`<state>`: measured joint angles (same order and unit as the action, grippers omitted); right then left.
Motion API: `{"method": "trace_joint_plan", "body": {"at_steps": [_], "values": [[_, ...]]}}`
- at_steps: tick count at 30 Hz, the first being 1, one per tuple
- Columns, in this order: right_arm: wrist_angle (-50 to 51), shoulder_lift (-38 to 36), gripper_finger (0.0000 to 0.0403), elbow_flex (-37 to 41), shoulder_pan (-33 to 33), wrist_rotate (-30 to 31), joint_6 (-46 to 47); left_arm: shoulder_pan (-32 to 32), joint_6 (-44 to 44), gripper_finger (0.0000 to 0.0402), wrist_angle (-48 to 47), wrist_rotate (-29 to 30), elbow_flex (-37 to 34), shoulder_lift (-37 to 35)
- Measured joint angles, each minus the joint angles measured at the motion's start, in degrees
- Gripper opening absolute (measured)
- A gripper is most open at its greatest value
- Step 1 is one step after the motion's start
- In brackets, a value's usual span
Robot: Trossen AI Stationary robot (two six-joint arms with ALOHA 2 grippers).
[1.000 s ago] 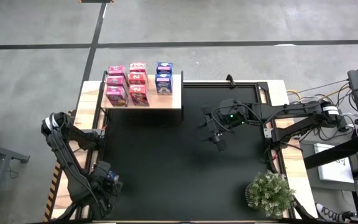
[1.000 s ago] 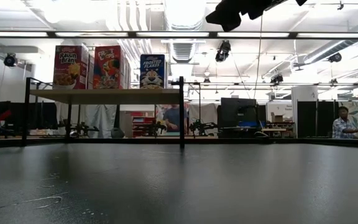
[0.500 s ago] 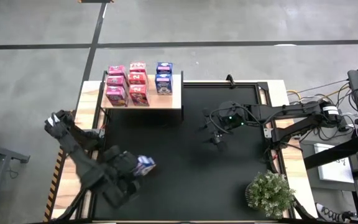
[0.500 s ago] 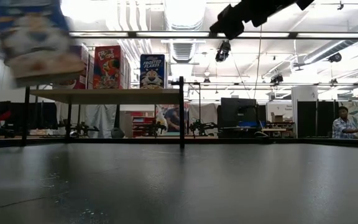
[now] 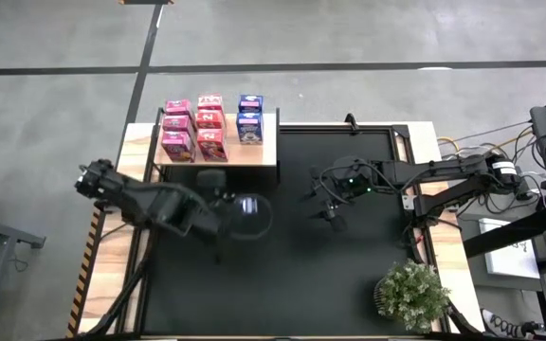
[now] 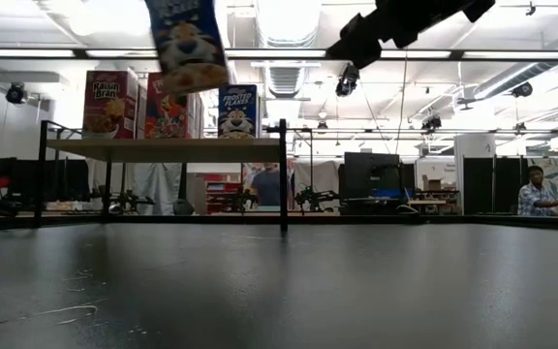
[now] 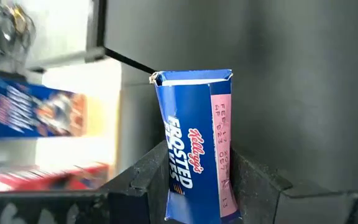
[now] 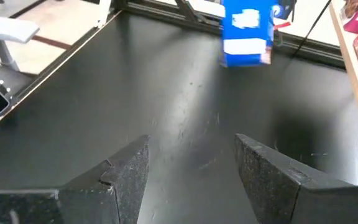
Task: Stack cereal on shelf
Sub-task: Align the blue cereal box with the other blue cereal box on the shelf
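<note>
Item, nearest: blue cereal box (image 7: pixel 196 149), pinched between the two fingers of the left hand (image 5: pixel 238 206). In the left wrist view its narrow pink side panel and the "Frosted" lettering are seen, the long axis running straight out from the fingers, the sealed top flap facing back toward the wrist. In the low view the same box (image 6: pixel 188 41) appears at upper left of the frame, high above the worktop (image 6: pixel 279 281), long axis near upright and tipped slightly, printed front facing the camera.

Change noted: a second ago the left arm was folded at lower left of the high view; it has since been swung up and inward, and the box is now held at centre-left, just below the shelf's lower edge. Judged as the carry toward placement, with release not yet made.

Item, mid-distance: right hand (image 5: pixel 327 201), fingers spread and empty, hovering over the black worktop at centre-right, unmoved.

Item, farthest: pale wooden shelf (image 5: pixel 263 152) at upper left of the high view, bearing the standing boxes (image 5: pixel 209 127), pink ones beside blue, with bare plank left along its lower edge.
</note>
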<state>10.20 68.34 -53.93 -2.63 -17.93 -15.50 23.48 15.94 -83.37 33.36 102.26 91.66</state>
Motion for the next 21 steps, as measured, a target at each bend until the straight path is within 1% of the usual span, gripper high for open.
{"method": "trace_joint_plan", "body": {"at_steps": [6,13,15,19,21], "values": [[-1.4,0.0,0.0219,0.02,0.0,-0.01,0.69,-8.52,-15.64,0.0133,0.5,-0.16,4.04,-0.1],[-2.2,0.0,0.0219,0.07,0.0,-0.02,1.5,-21.21,-28.64,0.0133,3.1,-7.66,7.01,-0.28],[-2.21,0.0,0.0219,0.07,0.0,-0.02,1.52,-25.35,-32.33,0.0133,4.63,-11.17,6.87,-0.28],[-2.44,0.0,0.0219,0.07,0.0,-0.02,2.01,-33.68,-37.88,0.0133,7.23,-21.19,6.61,-0.15],[-2.42,0.0,0.0219,0.07,0.0,-0.02,2.14,-37.19,-39.97,0.0133,7.93,-25.06,6.42,-0.08]]}}
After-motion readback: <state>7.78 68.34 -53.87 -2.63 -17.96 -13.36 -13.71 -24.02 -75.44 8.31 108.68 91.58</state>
